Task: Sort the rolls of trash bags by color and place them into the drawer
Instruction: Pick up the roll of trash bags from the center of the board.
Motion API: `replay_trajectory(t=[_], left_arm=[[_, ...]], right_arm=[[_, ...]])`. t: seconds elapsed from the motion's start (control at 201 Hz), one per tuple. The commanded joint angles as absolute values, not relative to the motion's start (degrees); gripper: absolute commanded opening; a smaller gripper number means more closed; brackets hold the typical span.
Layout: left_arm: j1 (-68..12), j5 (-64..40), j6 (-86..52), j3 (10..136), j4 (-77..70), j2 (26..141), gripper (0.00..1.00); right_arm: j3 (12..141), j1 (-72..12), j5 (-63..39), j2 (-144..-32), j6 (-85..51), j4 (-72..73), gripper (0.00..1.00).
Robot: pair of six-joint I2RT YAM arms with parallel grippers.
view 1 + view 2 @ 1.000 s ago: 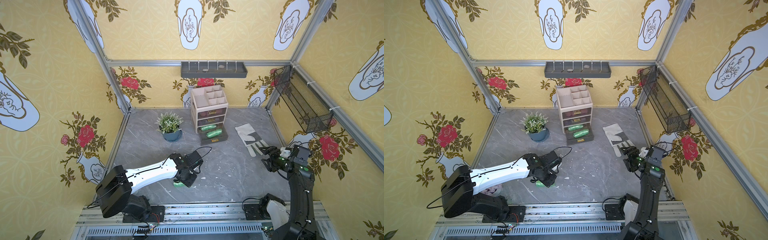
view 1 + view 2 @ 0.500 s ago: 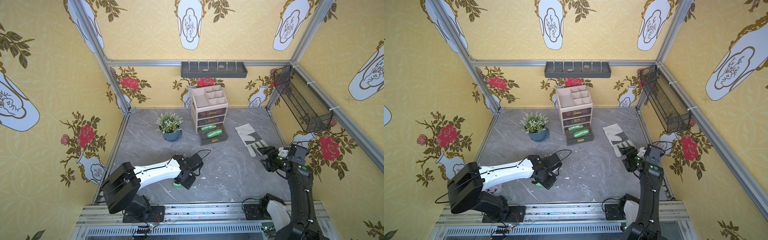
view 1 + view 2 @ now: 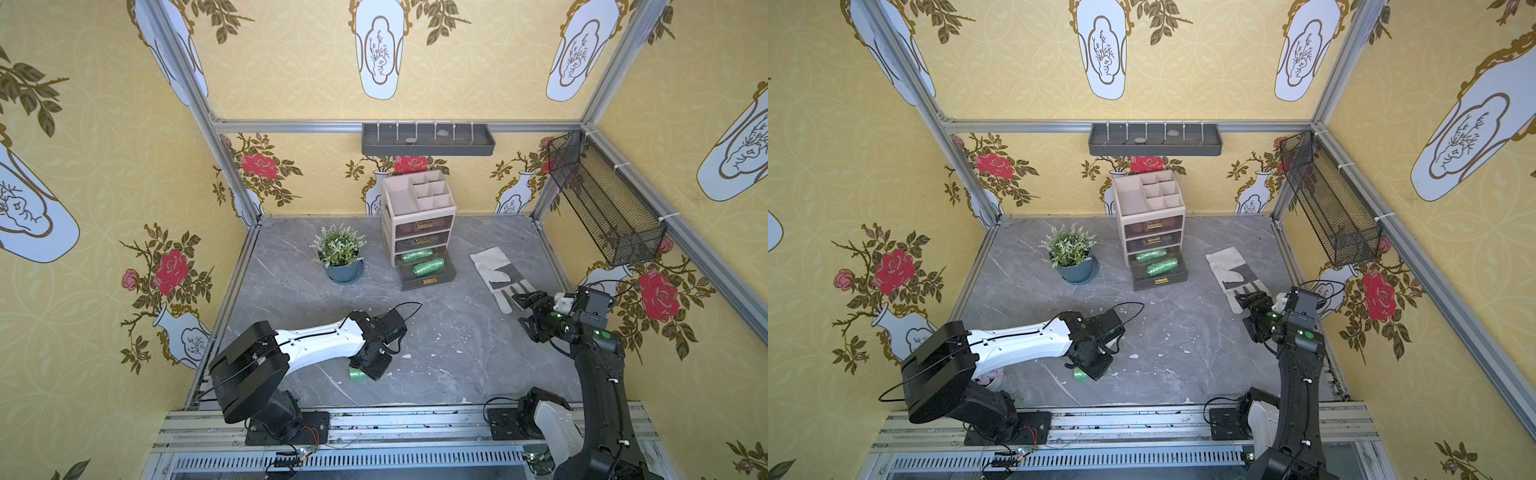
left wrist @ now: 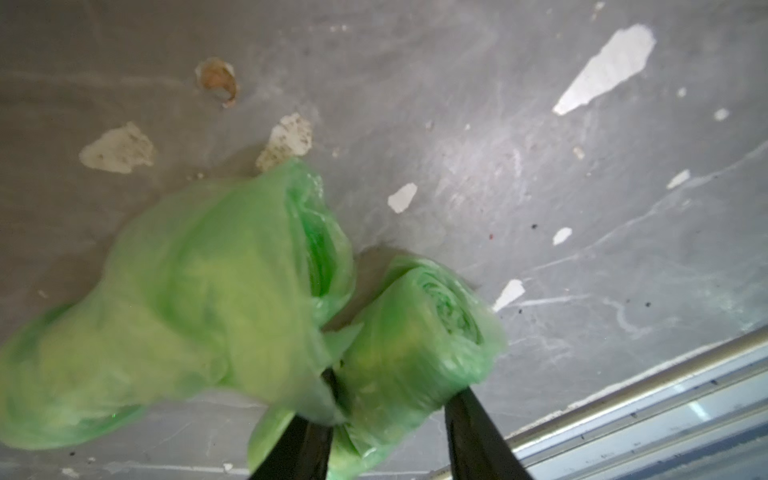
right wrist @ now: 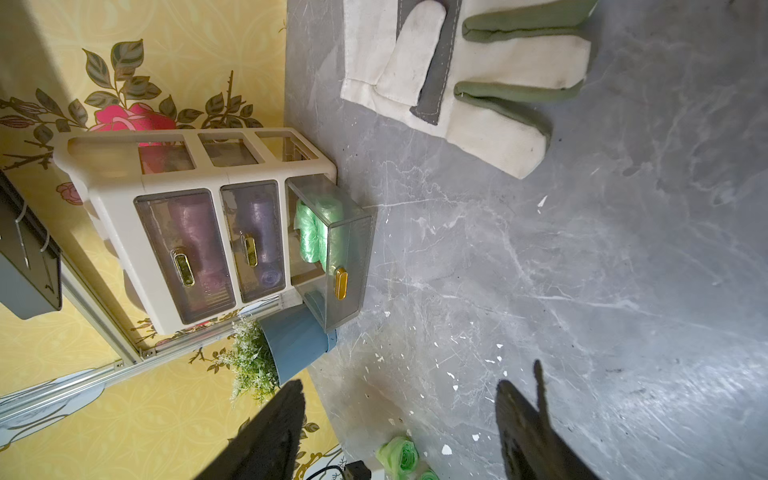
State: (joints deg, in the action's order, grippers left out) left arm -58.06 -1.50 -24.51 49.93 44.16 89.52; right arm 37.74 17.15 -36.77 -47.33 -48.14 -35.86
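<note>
Grey floor [image 3: 457,332], floral walls [image 3: 124,124]. Well in front of the cabinet [image 3: 419,220], closes the left gripper [image 4: 395,386] around one roll, a looser roll [image 4: 187,299] beside; two rolls [image 3: 424,266] in its open drawer [image 3: 428,281]. Holds the right gripper [image 5: 401,384] agape, empty.

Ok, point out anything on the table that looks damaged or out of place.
The grey tabletop is chipped, with white patches where it has flaked. One green roll near the front edge looks loosened, its film baggy rather than tightly wound. A work glove lies near the open drawer.
</note>
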Motion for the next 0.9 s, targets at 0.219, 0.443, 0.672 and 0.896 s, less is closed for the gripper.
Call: replay_trajectory(t=[0.219,0.443,0.672,0.896], left_arm=[[-58.43,-5.45,-25.77,50.25,41.81,89.41,0.20],[-58.89,-2.72,-22.27,58.15,48.77,84.61,0.08],[-58.63,5.10,-10.19,78.72,56.45,88.01,0.04],[-57.14,13.79,4.83,107.13,60.48,104.96,0.01]], right_arm=[[37.71,17.05,-35.68,-47.46,-48.16,-34.54,0.73],[38.31,17.05,-35.94,-47.47,-48.08,-34.63,0.73],[38.78,17.14,-36.53,-46.28,-47.26,-34.90,0.74],[39.68,18.44,-37.67,-46.30,-43.66,-36.48,0.75]])
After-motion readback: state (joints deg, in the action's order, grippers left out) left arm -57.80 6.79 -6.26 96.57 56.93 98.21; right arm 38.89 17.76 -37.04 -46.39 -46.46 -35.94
